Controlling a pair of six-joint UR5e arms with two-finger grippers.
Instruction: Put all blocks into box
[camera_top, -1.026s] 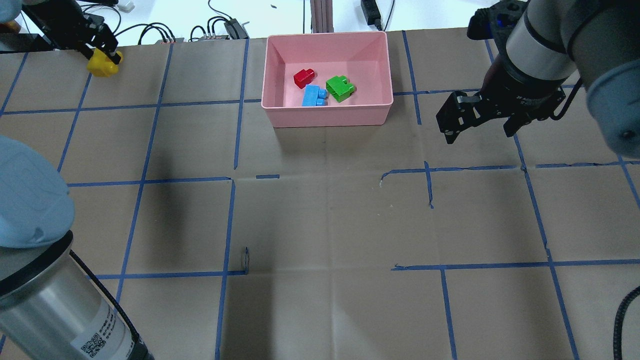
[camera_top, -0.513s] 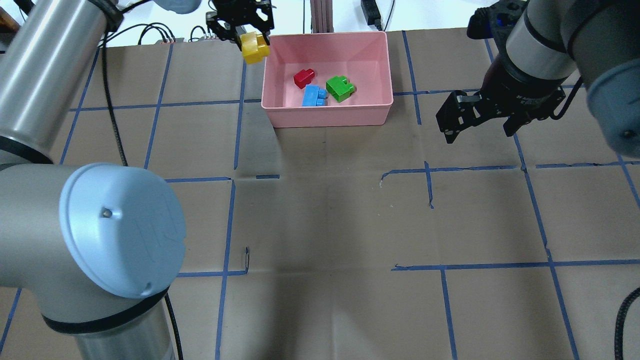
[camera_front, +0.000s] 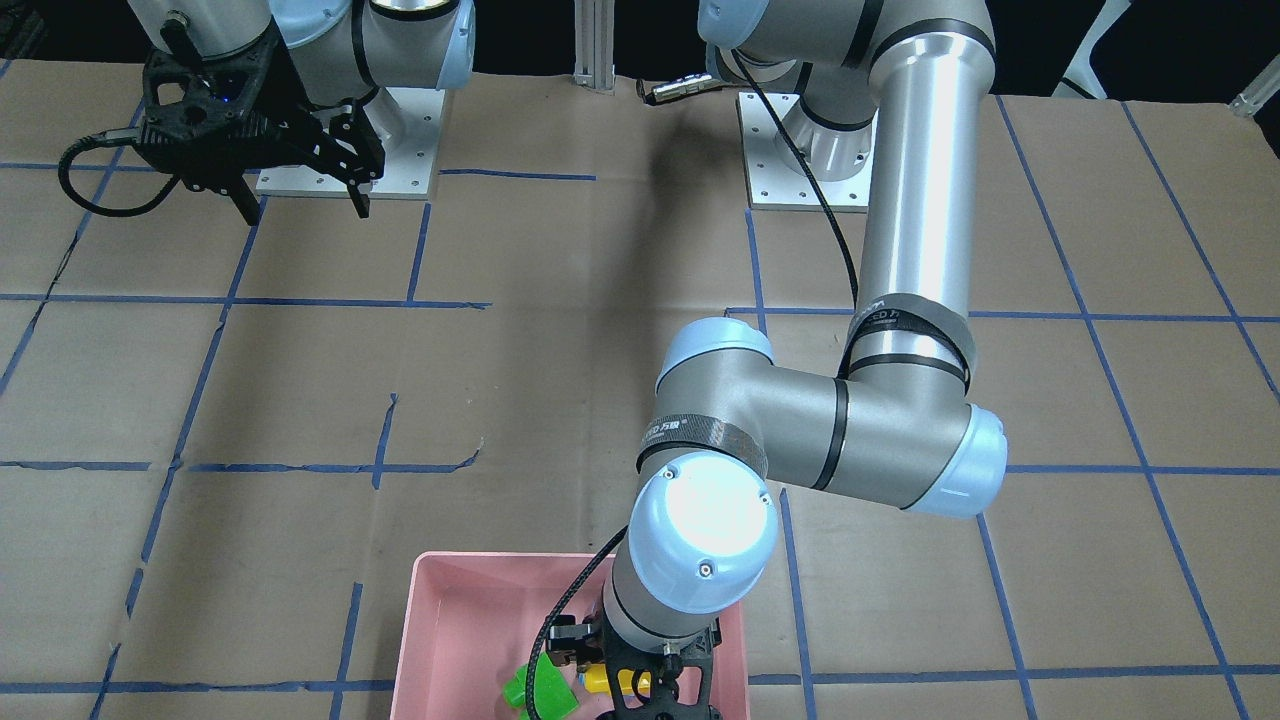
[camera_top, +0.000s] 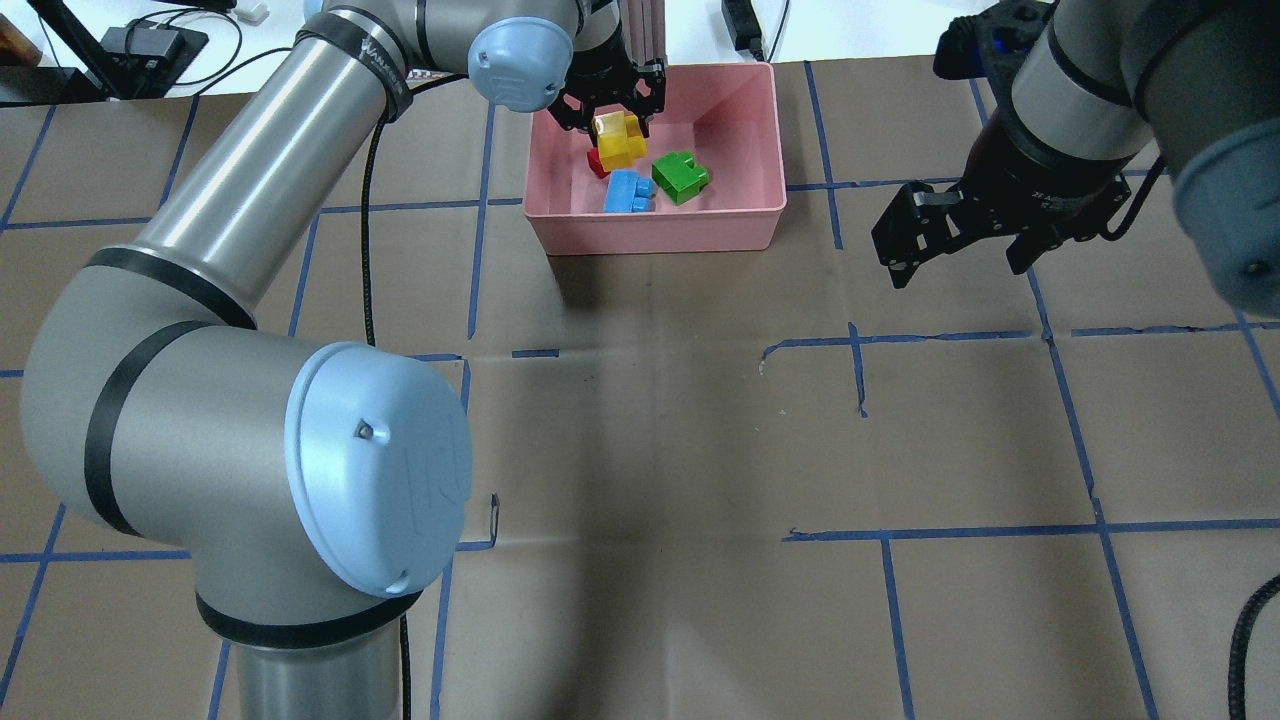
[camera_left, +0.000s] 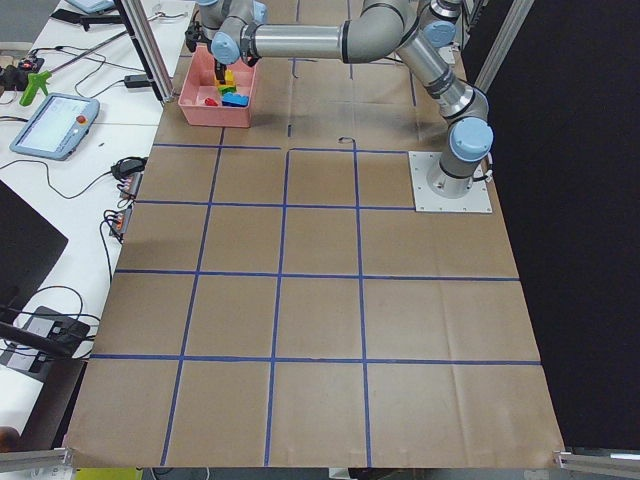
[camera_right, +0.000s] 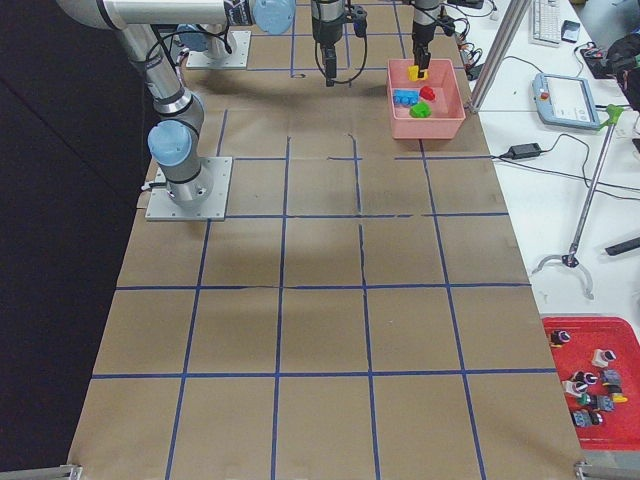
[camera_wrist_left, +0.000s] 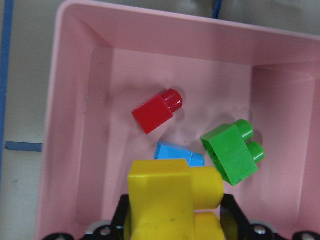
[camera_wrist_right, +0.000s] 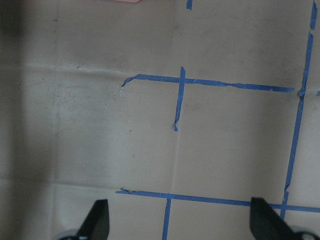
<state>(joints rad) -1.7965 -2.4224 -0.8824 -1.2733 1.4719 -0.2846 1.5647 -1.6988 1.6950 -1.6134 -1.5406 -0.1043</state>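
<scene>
The pink box (camera_top: 650, 228) stands at the table's far middle. Inside lie the green block (camera_top: 680, 177), the light-blue block (camera_top: 628, 190) and the red block (camera_top: 594, 165), which is mostly hidden under the yellow one in the top view. My left gripper (camera_top: 620, 128) is shut on the yellow block (camera_top: 620, 142) and holds it above the box's left half. The left wrist view shows the yellow block (camera_wrist_left: 172, 200) over the blue one (camera_wrist_left: 177, 151), with the red (camera_wrist_left: 157, 111) and the green (camera_wrist_left: 232, 151) beside it. My right gripper (camera_top: 958, 265) is open and empty, right of the box.
Blue tape lines grid the brown table. Cables and a metal post (camera_top: 640, 30) stand just behind the box. A red parts tray (camera_right: 590, 380) and a pendant (camera_right: 570, 98) lie on the side bench.
My left arm has swung right from the far-left corner, carrying the yellow block to above the inside of the box. The right arm has not moved.
</scene>
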